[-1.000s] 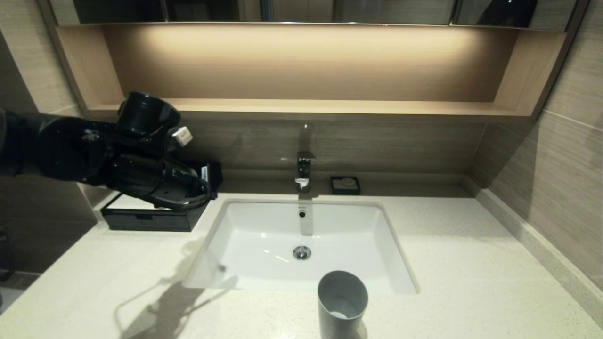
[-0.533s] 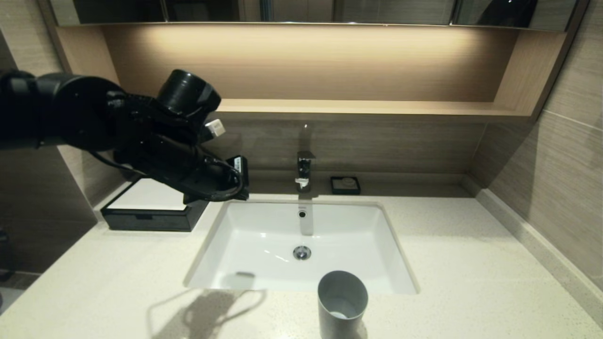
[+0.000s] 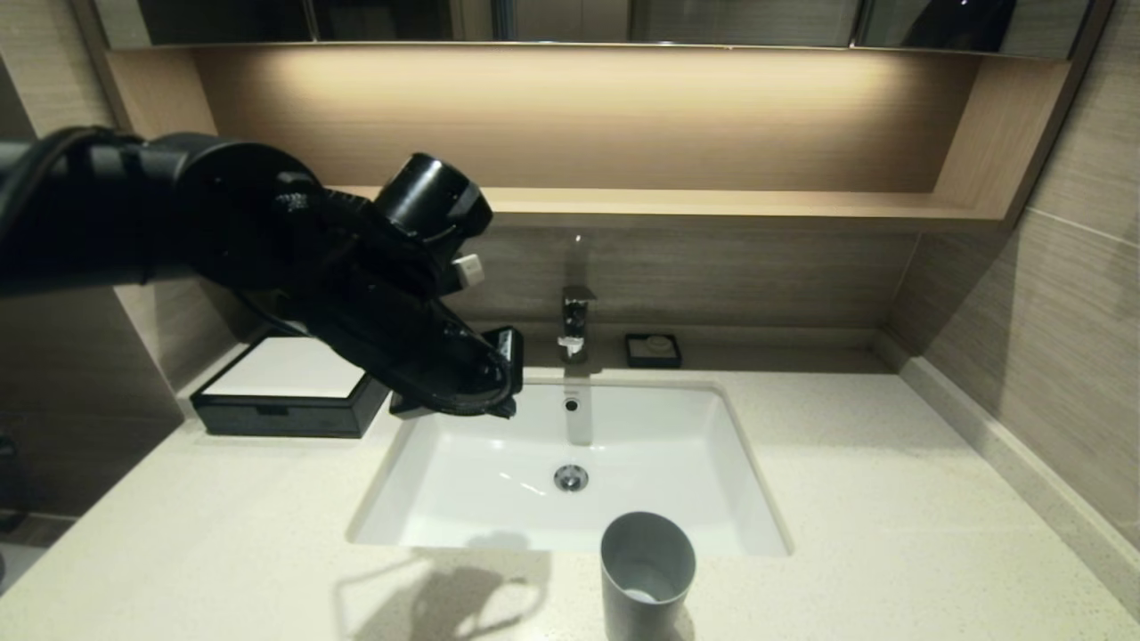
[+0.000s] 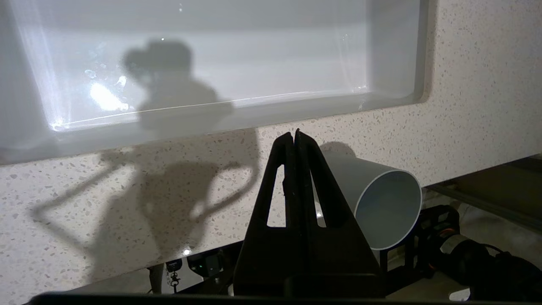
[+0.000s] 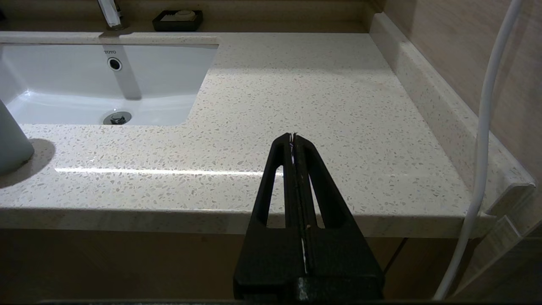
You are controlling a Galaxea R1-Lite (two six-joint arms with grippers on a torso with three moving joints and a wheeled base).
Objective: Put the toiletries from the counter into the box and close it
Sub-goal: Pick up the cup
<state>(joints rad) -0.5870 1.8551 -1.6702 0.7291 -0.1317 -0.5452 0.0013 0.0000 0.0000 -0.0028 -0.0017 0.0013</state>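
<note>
Head view: left arm reaches in from the left, its pincer (image 3: 499, 378) hanging over the rear left corner of the basin (image 3: 463, 499), well above the bowl. Left wrist view confirms the left pincer (image 4: 295, 140) closed tight, fingers pressed flat together, nothing between them; beyond its tips lie the speckled counter (image 4: 127, 199), the basin's front wall and the grey tumbler (image 4: 377, 203). Box (image 3: 289, 378) sits on the counter left of the basin, against the back wall, white top panel up, front drawer flush with the black body, so shut. No toiletries visible on the counter in any view except the soap in its dish. Tumbler stands upright at the counter's front edge, just before the basin's front rim, mouth open upward. Tap (image 3: 574, 325) behind the basin at centre; small black soap dish (image 3: 653, 350) just to its right on the back ledge. Right wrist view: right pincer (image 5: 293, 142) closed and empty, held higher than the counter top, in front of the counter's front edge, to the right of the basin, well apart from everything.
</note>
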